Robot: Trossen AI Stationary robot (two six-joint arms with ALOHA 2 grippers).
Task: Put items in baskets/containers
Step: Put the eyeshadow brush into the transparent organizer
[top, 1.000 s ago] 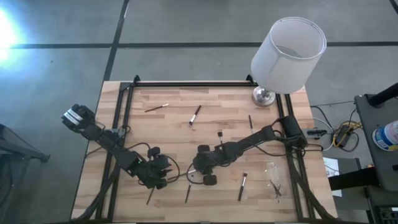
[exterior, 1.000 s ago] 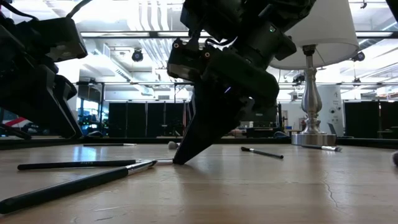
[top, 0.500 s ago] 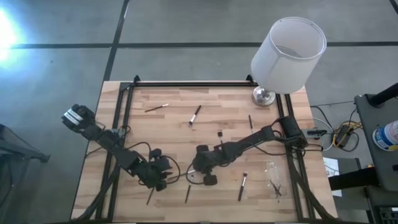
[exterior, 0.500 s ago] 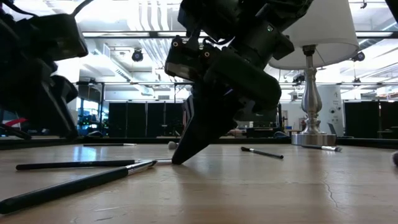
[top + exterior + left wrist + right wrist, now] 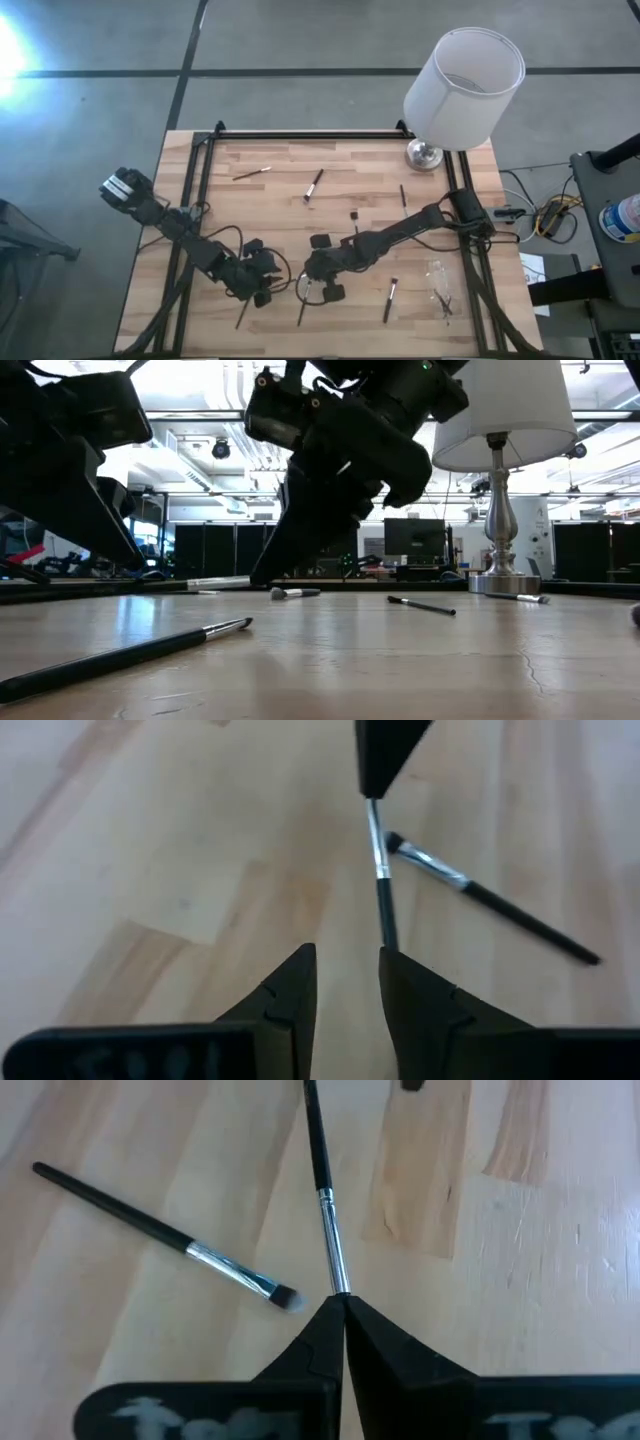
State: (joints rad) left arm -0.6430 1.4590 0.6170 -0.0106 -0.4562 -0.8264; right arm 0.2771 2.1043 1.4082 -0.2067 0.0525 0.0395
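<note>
Centrally, held brush: pinched at its silver ferrule by the right gripper, whose fingers are pressed fully together; the low view shows it lifted clear of the table, roughly level.
Second brush: lies flat just beside the held one, bristles toward the right gripper.
Left gripper: lower left of the high view, fingers parted by a narrow gap, gripping nothing; the held brush's handle end reaches close to that gap.
Other brushes: scattered, e.g. upper centre and lower right of the high view.
Clear container: lower right of the high view, near the table edge; seen in the high view only.
Lamp: upper right corner.
</note>
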